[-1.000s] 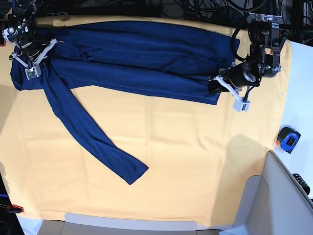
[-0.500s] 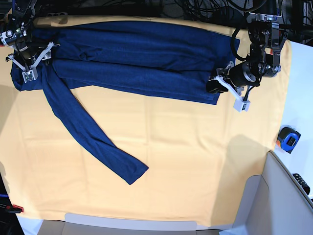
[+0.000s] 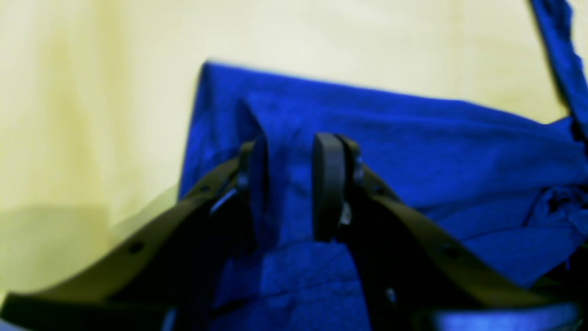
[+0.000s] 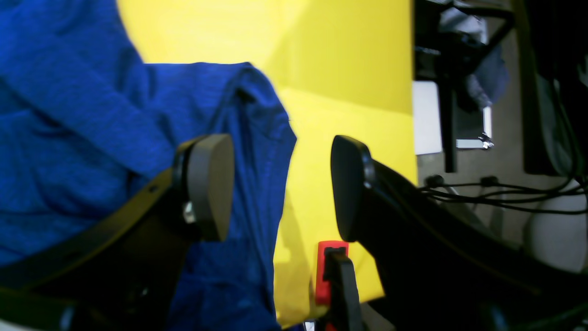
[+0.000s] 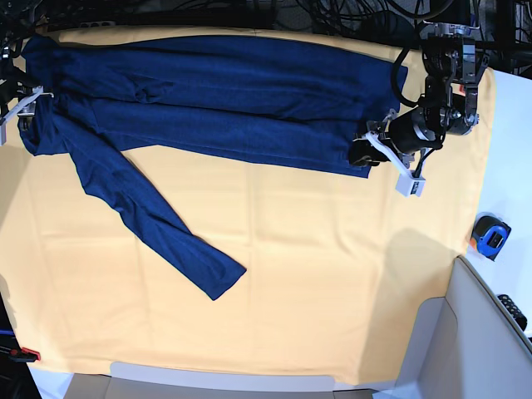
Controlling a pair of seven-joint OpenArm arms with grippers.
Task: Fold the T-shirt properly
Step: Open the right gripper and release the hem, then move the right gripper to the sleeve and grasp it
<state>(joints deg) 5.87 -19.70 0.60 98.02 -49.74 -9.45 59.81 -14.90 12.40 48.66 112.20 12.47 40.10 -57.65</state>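
The navy T-shirt [image 5: 233, 91] lies folded lengthwise across the far side of the yellow-orange table cloth [image 5: 291, 274]. One long sleeve [image 5: 158, 224] trails toward the front. My left gripper [image 5: 363, 152] is at the shirt's near right corner. In the left wrist view [image 3: 291, 184] its pads are apart with the shirt's fabric [image 3: 413, 138] loose between them. My right gripper [image 5: 12, 108] is at the shirt's left end, by the table's edge. In the right wrist view [image 4: 278, 184] it is open: one finger over the shirt [image 4: 69, 115], the other over bare cloth.
A blue tape measure [image 5: 489, 237] lies on the white surface at the right. A pale box [image 5: 474, 332] fills the front right corner. A red clamp [image 4: 328, 266] holds the cloth at the edge by my right gripper. Cables hang behind the table.
My right gripper has moved left to the table's edge. The shirt's left end and sleeve have shifted left with it. My left gripper has moved slightly toward the shirt's corner.
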